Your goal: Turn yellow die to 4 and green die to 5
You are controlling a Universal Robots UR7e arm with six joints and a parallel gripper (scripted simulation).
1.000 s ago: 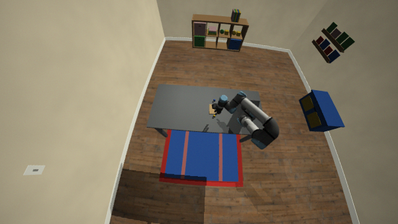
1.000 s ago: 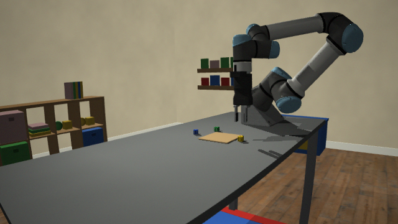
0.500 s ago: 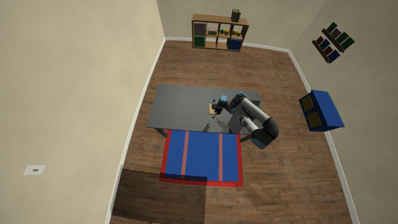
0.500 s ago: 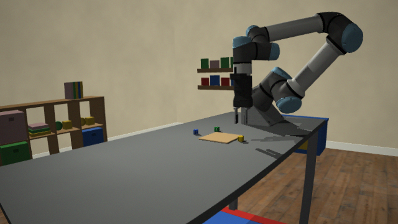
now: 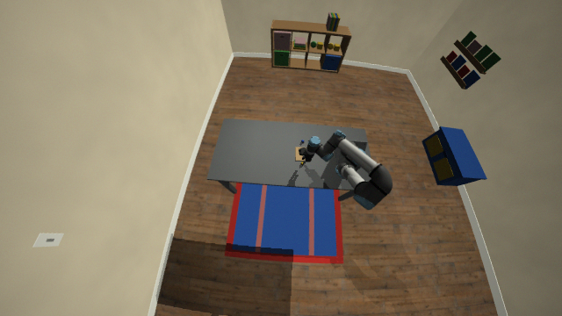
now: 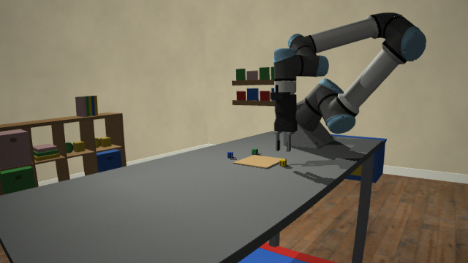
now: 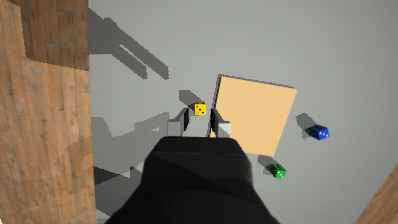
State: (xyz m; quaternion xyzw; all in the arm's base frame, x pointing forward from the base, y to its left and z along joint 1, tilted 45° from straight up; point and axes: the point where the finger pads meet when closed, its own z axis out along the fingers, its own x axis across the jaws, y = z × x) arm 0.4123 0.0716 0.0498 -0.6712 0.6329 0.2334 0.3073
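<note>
Over the table (image 5: 250, 149) (image 6: 146, 204) (image 7: 175, 25), the gripper (image 5: 304, 153) (image 6: 284, 142) (image 7: 199, 115) hangs pointing down, its fingers parted with nothing between them. Their tips are above the table's surface, clear of the dice. In the wrist view the yellow die (image 5: 302, 163) (image 6: 283, 162) (image 7: 200, 109) appears in line with the space between the fingers, a little toward twelve o'clock from the tips.

The mat (image 5: 299, 154) (image 6: 257, 161) (image 7: 254, 116) lies flat on the table, tan side up. Taking its middle in the wrist view as the clock's centre, the yellow die sits on the table at nine o'clock, just beside the mat's edge and off it. Its upper face seems to show three pips in a diagonal row. The green die (image 6: 254, 151) (image 7: 278, 171) is at five o'clock, also off the mat and near its edge; its top number is too small to read surely. The blue die (image 5: 302, 141) (image 6: 229, 155) (image 7: 320, 132) is between three and four o'clock, off the mat, with pale pips too small to count with confidence.

All three dice stand apart from one another on the table. In the top view, the green die cannot be made out. In the exterior view, the arm (image 6: 345, 33) arches in from two o'clock of the gripper.
</note>
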